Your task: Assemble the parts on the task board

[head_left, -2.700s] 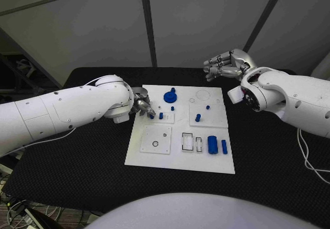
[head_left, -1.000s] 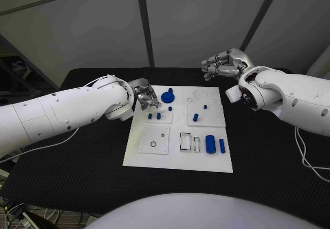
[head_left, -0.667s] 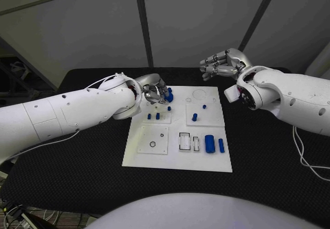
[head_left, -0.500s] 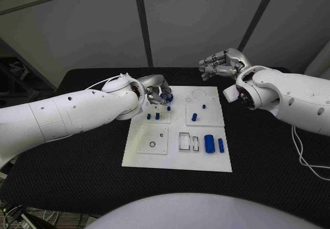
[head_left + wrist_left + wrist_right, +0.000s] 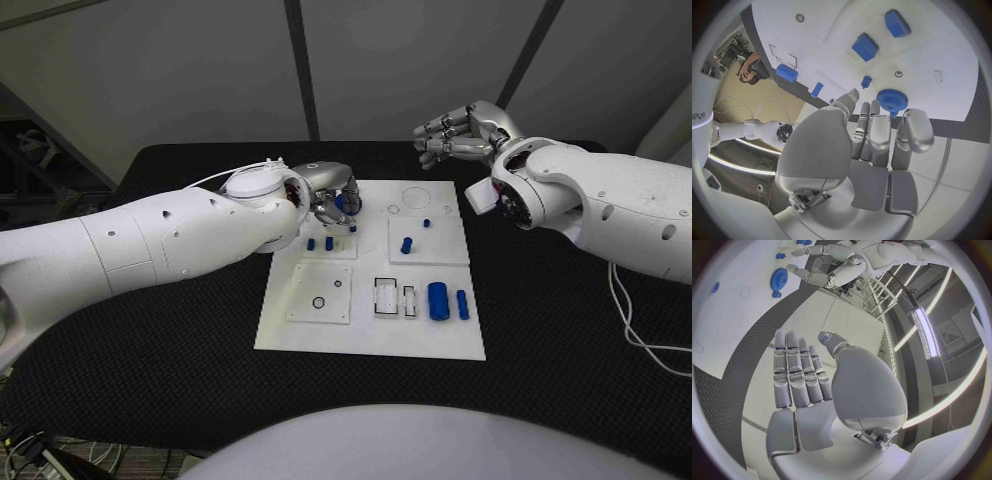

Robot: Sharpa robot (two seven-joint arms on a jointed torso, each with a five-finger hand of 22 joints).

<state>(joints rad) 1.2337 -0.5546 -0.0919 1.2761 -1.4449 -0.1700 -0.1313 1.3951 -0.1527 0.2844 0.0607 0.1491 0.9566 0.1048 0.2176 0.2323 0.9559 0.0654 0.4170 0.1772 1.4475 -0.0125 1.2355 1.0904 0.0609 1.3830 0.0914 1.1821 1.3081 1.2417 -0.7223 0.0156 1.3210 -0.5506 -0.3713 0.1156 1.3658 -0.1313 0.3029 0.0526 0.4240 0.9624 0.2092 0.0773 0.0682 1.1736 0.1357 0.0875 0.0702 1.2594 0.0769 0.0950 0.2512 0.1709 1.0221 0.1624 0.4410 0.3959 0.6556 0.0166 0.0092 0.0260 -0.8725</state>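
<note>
The white task board lies mid-table. A blue gear stands at its far left corner, partly covered in the head view. My left hand hovers over it with its fingers stretched toward the gear and nothing in them. Two short blue pegs stand just nearer than the hand, and a small one is beside the gear. Two more pegs stand on the right panel. My right hand is raised beyond the board's far right corner, fingers partly curled and empty.
Two blue cylinders lie near the board's right edge beside rectangular slots. A small black ring sits on the near left panel. Black table mat surrounds the board.
My left hand has moved from beside the two left pegs toward the board's far edge, over the blue gear. The right hand has stayed raised, almost still.
</note>
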